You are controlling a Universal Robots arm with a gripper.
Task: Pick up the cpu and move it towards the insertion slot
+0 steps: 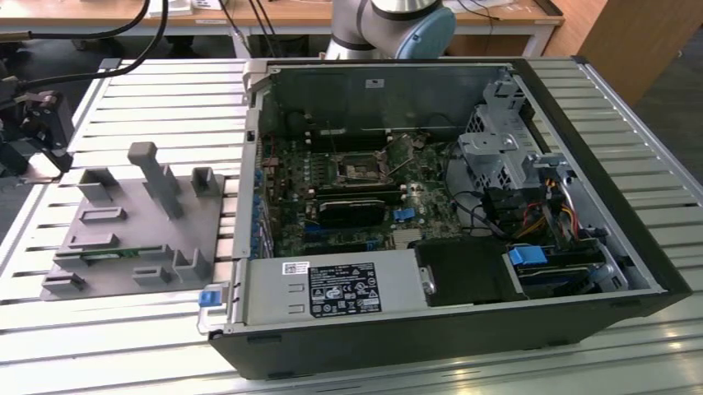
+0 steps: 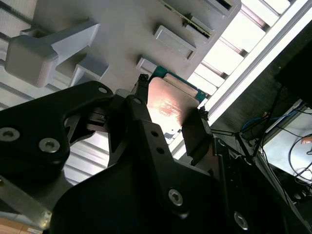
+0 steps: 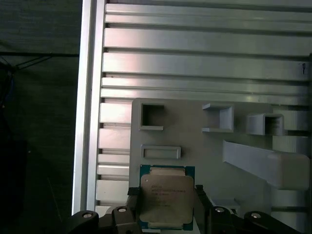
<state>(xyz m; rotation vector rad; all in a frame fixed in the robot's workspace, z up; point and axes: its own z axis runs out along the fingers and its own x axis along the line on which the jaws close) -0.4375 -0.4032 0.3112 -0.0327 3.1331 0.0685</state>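
Exterior view: open PC case (image 1: 439, 329) lies on the slatted table (image 1: 143, 90), board facing up, w/ the insertion slot (image 1: 360, 169) near the board's middle. Grey fixture (image 1: 121, 206) sits just beside the case, on the exterior view's left; a thin green memory strip (image 1: 101, 255) lies in it.

Second wrist view: my gripper (image 2: 171, 101) is clamped on the cpu (image 2: 168, 95), one black finger (image 2: 141, 97) on each of two opp. edges. Metal top catches light, green rim shows, fixture behind.

First wrist view: cpu (image 3: 165, 192) sits btw my fingers, in front of the fixture's edge by the table slats. It's held clear of the fixture, not resting on it.
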